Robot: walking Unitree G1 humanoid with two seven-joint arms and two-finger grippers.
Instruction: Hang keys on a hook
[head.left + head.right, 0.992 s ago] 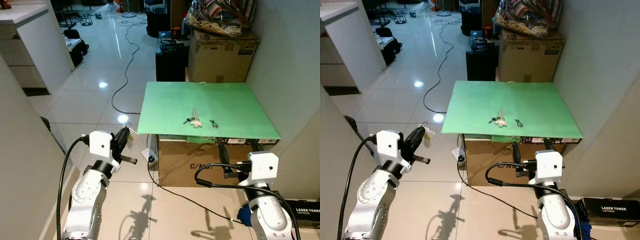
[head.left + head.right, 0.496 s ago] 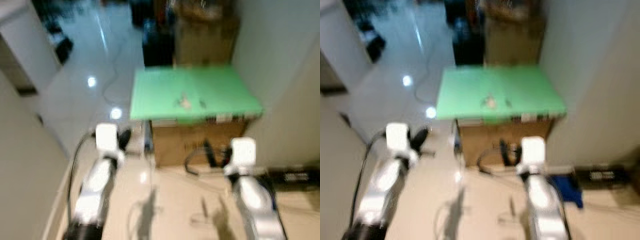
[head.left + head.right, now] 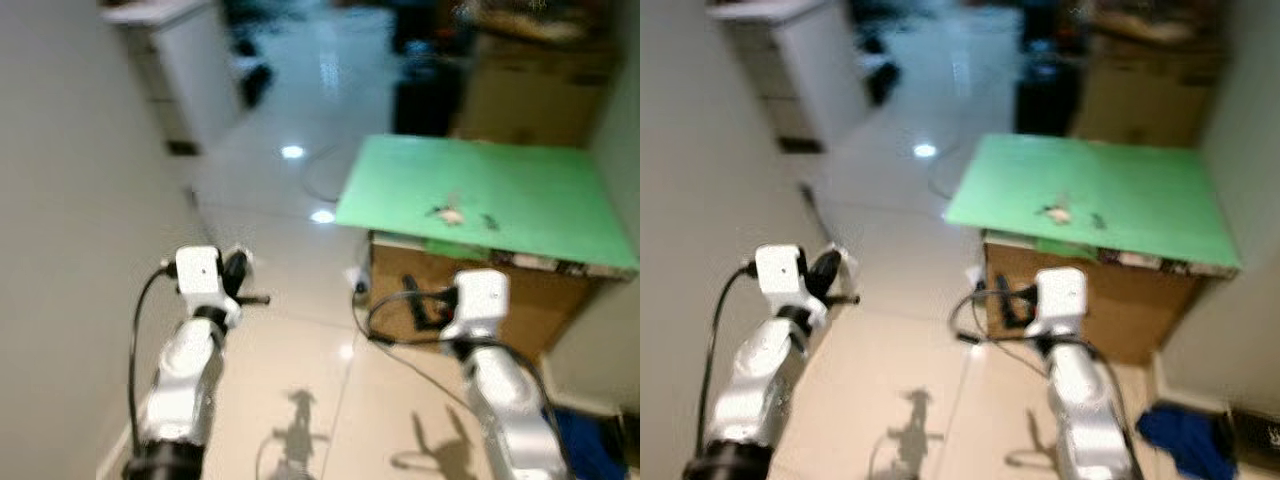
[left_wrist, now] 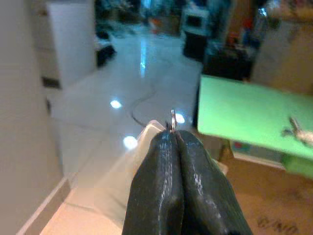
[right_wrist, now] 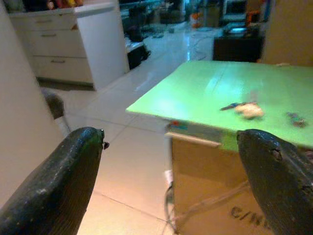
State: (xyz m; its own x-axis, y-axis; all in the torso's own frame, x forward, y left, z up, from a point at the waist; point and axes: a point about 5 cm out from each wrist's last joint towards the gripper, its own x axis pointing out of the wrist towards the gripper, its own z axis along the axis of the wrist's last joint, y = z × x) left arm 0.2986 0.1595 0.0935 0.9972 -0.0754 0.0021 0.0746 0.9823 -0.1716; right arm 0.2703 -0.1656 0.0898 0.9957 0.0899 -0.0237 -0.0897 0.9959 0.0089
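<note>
My left gripper point(image 4: 172, 139) is shut on a small metal key ring point(image 4: 172, 119), and a pale tag point(image 4: 120, 178) hangs behind the fingers. In the head views this gripper point(image 3: 238, 268) is held up near the beige wall point(image 3: 70, 200) on the left. My right gripper point(image 5: 171, 161) is open and holds nothing, low in front of the cardboard box point(image 3: 540, 300). Another bunch of keys point(image 3: 450, 213) lies on the green tabletop point(image 3: 530, 180), with a small dark object point(image 3: 489, 222) beside it. The head views are blurred.
A white cabinet point(image 3: 190, 60) stands at the back left, with glossy tiled floor point(image 3: 300, 200) between it and the table. More boxes and dark items stand behind the table. A blue cloth point(image 3: 1180, 435) lies on the floor at the right.
The camera has swung to the left, so the wall takes up more of the left side and the green table sits further right. Both grippers keep their state.
</note>
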